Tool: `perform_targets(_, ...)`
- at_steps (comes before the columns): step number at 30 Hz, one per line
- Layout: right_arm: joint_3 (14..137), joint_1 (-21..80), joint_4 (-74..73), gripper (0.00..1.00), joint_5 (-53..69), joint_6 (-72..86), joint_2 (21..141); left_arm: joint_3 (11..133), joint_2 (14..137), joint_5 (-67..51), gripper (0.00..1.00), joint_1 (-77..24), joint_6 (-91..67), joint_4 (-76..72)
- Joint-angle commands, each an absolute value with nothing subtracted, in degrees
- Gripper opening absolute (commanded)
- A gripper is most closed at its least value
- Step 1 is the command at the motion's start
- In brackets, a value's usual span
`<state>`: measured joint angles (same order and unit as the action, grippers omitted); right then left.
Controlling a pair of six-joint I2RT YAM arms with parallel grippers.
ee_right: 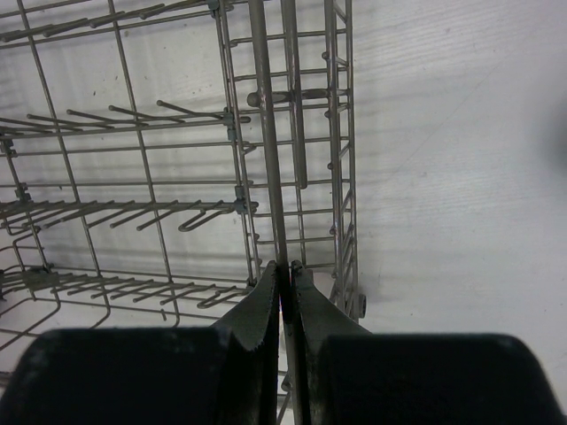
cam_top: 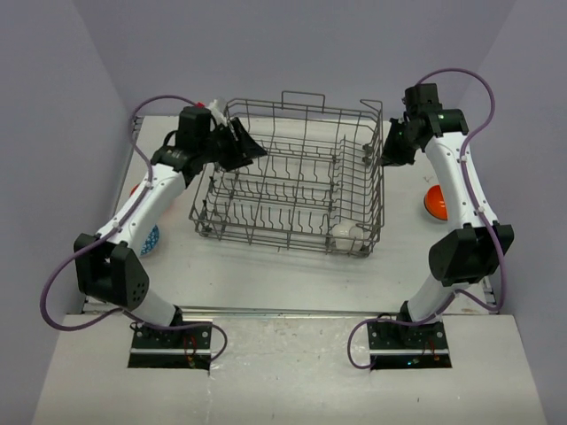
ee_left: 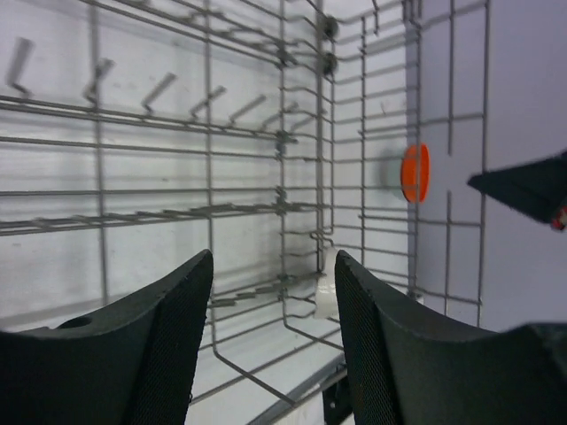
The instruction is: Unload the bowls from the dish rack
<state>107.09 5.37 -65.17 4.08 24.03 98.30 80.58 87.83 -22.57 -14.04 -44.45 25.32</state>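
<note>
The grey wire dish rack (cam_top: 292,177) stands mid-table. One white bowl (cam_top: 345,235) sits in its near right corner and shows edge-on in the left wrist view (ee_left: 325,283). My left gripper (cam_top: 241,146) is open and empty at the rack's left rim, its fingers (ee_left: 182,328) pointing across the inside. My right gripper (cam_top: 390,149) is shut on the rack's right rim wire (ee_right: 270,177). An orange bowl (cam_top: 434,204) lies on the table right of the rack and shows through the wires (ee_left: 414,173). A blue-teal speckled bowl (cam_top: 151,239) lies at the left.
Another orange bowl (cam_top: 135,189) peeks out behind my left arm. A bit of white and red (cam_top: 213,108) shows behind the left wrist. The side walls stand close to the table's edges. The rack's loop handle (cam_top: 303,96) is on the far side.
</note>
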Motion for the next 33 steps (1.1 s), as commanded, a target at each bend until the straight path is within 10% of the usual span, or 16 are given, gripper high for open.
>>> perform_targets(1,107.84,5.98,-62.84,0.0,4.83,25.58,97.03,83.06,88.95,-26.99,0.59,-20.63,-46.84,21.97)
perform_targets(33,109.51,6.15,-62.14,0.0,10.02,26.02,98.97,77.08,106.08,-21.27,0.59,-44.03,-53.88,9.06)
